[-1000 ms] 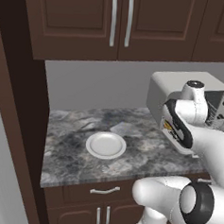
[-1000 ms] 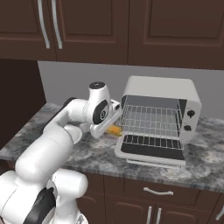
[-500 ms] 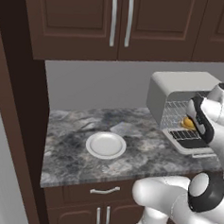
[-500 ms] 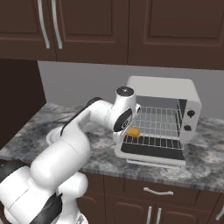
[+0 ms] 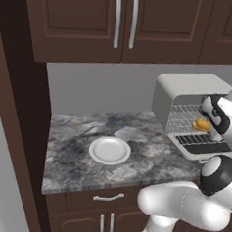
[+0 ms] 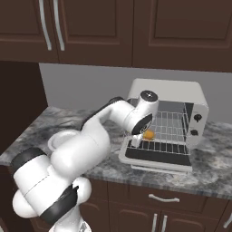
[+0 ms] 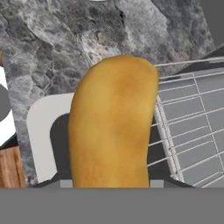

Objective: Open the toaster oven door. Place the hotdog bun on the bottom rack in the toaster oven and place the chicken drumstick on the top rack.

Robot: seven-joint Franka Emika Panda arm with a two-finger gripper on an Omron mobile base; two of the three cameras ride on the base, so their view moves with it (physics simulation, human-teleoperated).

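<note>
One item in transit: gripper (image 6: 144, 136) jaws clamped on golden oblong hotdog bun (image 7: 113, 127) at open silver toaster oven (image 6: 170, 118). Next: lower onto bottom wire rack (image 6: 159, 147), release.

The gripper (image 6: 144, 134) holds the bun (image 6: 148, 134) at the mouth of the oven (image 6: 168, 93). The open door (image 6: 154, 157) lies just below the fingers; the racks (image 6: 171, 129) lie beyond them.

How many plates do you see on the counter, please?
1. The single white plate lies on the grey stone counter, left of the open toaster oven. The arm hides part of the counter in the right base view, so another could be hidden there.
</note>
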